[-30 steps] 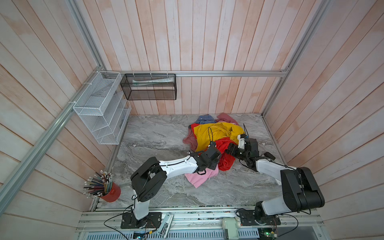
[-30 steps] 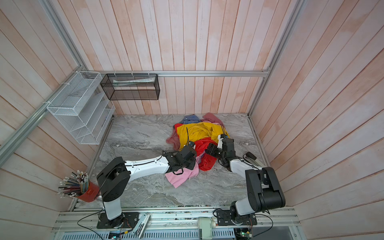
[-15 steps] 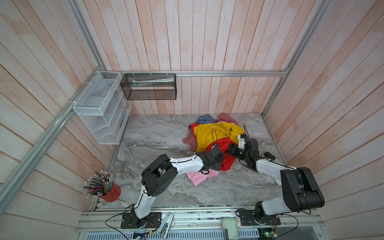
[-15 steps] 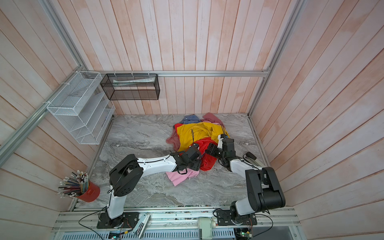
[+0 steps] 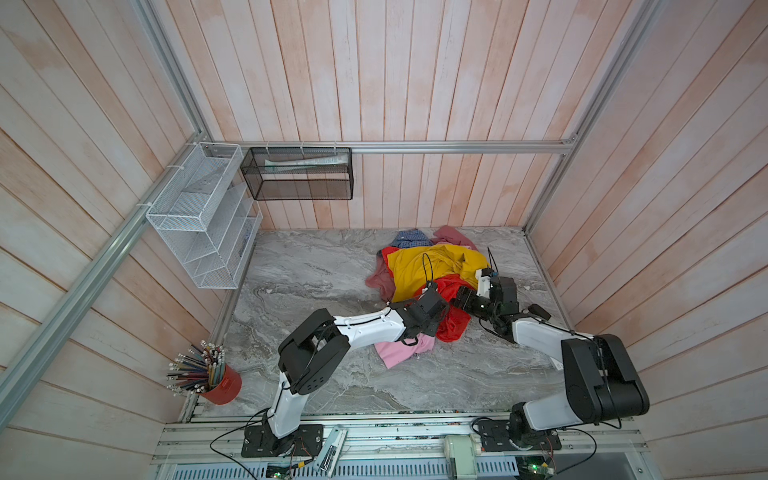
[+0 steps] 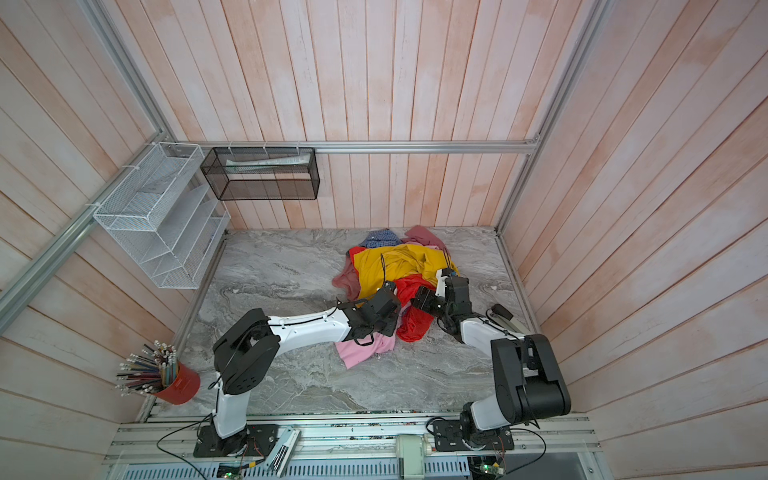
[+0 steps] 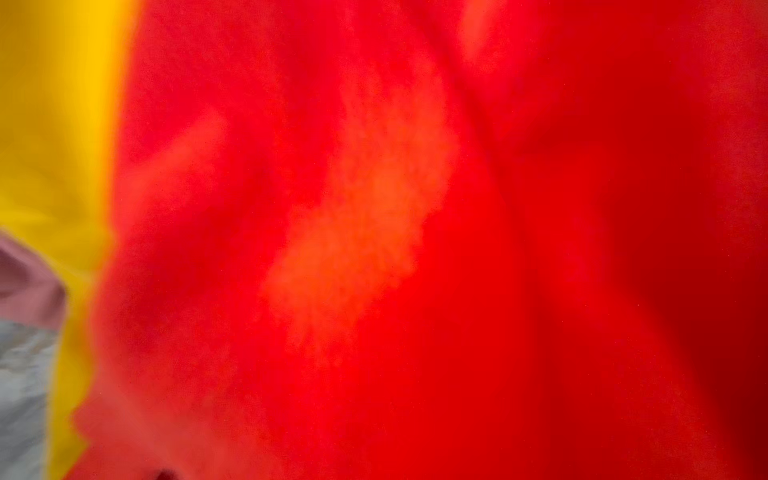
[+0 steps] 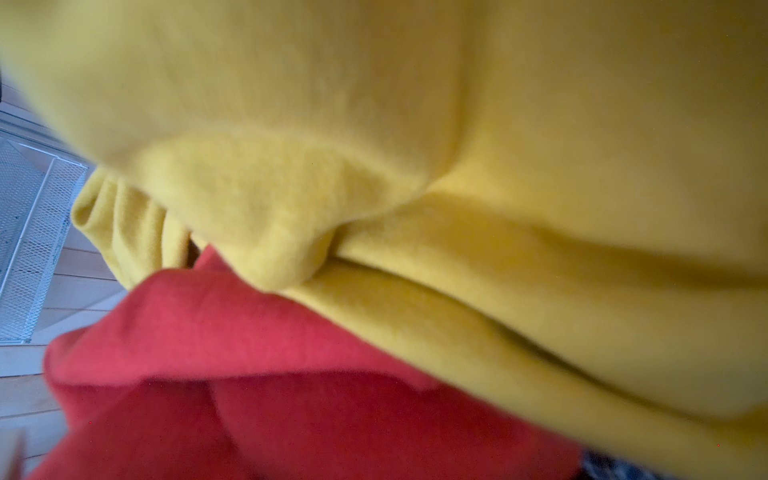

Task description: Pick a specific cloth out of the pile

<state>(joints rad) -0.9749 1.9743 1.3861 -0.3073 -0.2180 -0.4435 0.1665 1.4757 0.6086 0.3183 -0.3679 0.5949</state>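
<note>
I'm seeing the plain light pink soft cloth [image 5: 400,352] lying nearest me on the grey marbled table [image 5: 316,270], at the front of the pile [image 5: 440,257]. My left gripper [image 5: 432,321] is sitting clenched over its far edge; I cannot tell what it is pinching. Beyond, my right gripper [image 5: 460,297] is pressing into the bright red garment [image 5: 454,330], but its jaws are hidden, so I cannot tell their gap.

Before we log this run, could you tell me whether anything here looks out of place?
Nothing spilled or damaged; only the light pink cloth lies beside the pile, partly under the left arm.
</note>
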